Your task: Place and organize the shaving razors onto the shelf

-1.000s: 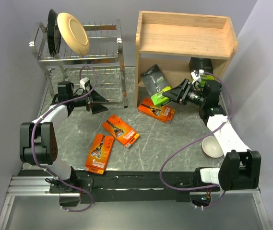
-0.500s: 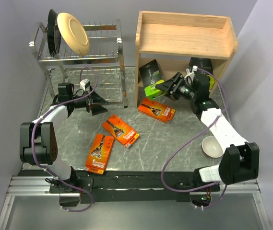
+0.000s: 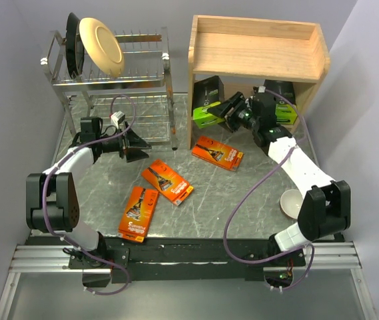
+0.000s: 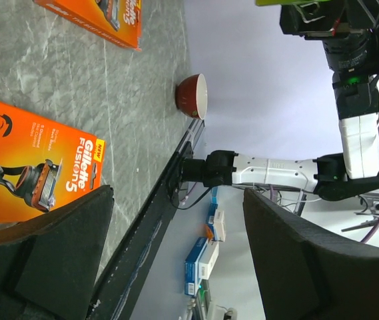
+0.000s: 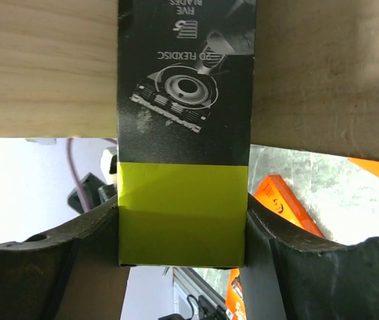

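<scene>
The right claw [image 3: 224, 111] grips the lime-green end of a black razor pack [image 3: 206, 105], whose dark end points ahead of the claw into the mouth of the shelf's [image 3: 259, 57] lower tier. Below the claw an orange pack [image 3: 217, 152] lies flat on the bench [image 3: 242, 193]. Farther off lie a second orange pack [image 3: 167, 181] and a third orange pack [image 3: 138, 213]. Near them the left claw [image 3: 136, 141] is spread wide and holds nothing.

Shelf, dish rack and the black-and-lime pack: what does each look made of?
The shelf looks like light unpainted wood, matte, grain showing. The dish rack is metal wire, probably chrome-plated, given its bright highlights. The black-and-lime pack seems printed cardboard: flat faces, crisp edges.
</scene>
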Available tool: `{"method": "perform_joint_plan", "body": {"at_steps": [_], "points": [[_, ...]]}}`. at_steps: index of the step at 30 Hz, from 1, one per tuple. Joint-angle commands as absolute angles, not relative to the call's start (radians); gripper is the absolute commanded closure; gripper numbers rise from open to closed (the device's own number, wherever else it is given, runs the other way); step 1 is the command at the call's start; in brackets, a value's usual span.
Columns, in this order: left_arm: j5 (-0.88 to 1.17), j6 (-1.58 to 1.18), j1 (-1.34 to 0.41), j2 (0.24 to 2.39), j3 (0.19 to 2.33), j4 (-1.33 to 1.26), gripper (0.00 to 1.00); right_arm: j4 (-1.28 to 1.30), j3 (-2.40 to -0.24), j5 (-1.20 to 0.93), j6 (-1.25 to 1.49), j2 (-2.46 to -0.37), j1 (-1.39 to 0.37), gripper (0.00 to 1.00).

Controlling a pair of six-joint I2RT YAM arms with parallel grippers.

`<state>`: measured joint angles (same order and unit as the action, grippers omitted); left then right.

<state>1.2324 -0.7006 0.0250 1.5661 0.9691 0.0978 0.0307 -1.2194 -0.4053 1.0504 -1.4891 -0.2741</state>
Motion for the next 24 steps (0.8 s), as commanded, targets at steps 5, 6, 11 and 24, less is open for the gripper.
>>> {"method": "perform_joint_plan", "body": {"at_steps": [5,6,11,24], "points": [[1.233,-0.670,0.037,1.517,0.963,0.091,0.16,0.038,-1.216,-0.365,1.052,-1.485,-0.302,0.22],[1.235,-0.675,0.037,1.520,0.959,0.078,0.16,0.031,-1.206,-0.365,1.046,-1.474,-0.302,0.13],[1.244,-0.715,0.037,1.522,0.948,0.035,0.16,0.040,-1.192,-0.347,1.012,-1.447,-0.302,0.00],[1.252,-0.741,0.041,1.508,0.917,-0.020,0.16,0.098,-1.141,-0.351,0.908,-1.353,-0.278,0.00]]}}
